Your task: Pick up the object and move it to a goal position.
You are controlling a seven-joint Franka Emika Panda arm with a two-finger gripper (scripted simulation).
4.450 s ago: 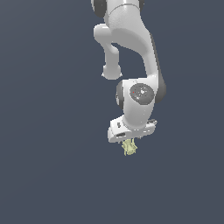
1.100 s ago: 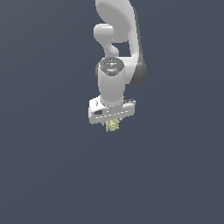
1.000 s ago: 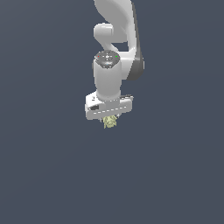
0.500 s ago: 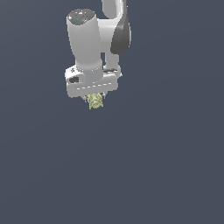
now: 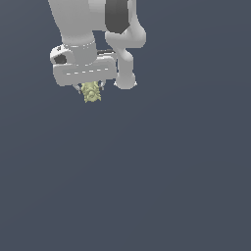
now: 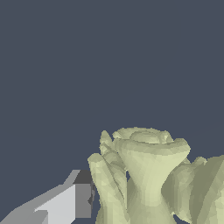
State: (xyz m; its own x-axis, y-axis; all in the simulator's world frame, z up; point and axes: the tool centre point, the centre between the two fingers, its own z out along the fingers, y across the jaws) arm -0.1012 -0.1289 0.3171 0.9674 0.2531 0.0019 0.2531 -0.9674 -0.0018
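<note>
Exterior view: the white Franka arm, with its glossy rounded links and one black joint band, reaches down from the upper edge, and its wide white gripper (image 5: 90,91) points downward. Directly beneath the gripper's flat white body hangs the small pale yellow-green lumpy object (image 5: 91,92), knobbly all over and much narrower than the gripper above it. Its upper part is tucked up between the two short fingers, of which only small tips show on either side of the object; they stand close in against it, so the gripper is closed on it with the fingers well apart and has hold of the object. The object touches nothing else and hangs in front of the plain dark blue-grey background (image 5: 176,176).

In the wrist view the same object (image 6: 148,175) looms large, showing a ribbed, flared form with rounded lobes. One pale grey, blocky finger (image 6: 65,203) with a darker pad face sits just beside it, right against the object's nearest lobe. The other finger cannot be made out there.
</note>
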